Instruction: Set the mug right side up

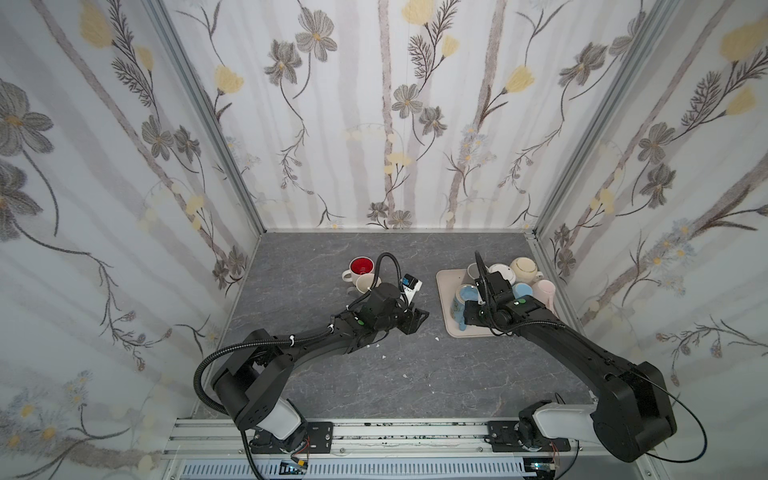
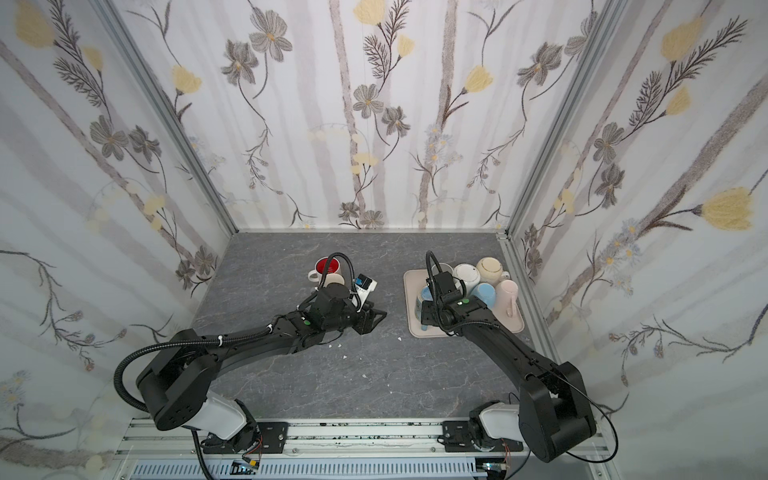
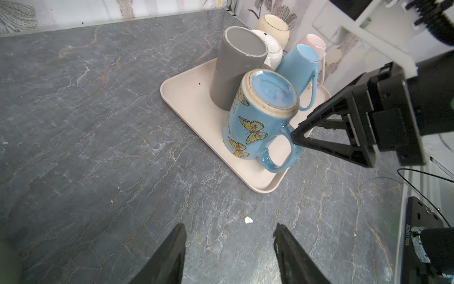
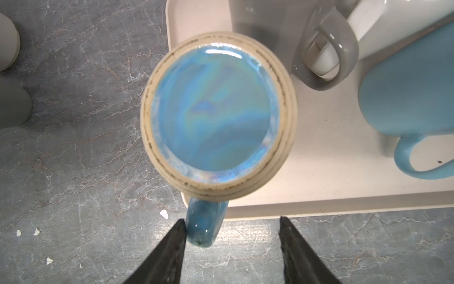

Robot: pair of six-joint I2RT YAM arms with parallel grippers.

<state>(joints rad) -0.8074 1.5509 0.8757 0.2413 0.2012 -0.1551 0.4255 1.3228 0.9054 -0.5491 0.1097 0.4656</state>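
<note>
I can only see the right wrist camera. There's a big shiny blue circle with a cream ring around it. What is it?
Observer: It's the bottom of an upside-down blue ceramic mug. The left wrist view shows yellow butterflies painted on its side.
Operator: Are there more cups behind it that I can't see?
Observer: Yes. At the far side of the cream rectangular tray there is a round cream mug and a pale pink mug.
Operator: Where's the other arm?
Observer: The left gripper hovers open and empty over the grey marbled table, to the left of the tray in both top views.
</note>
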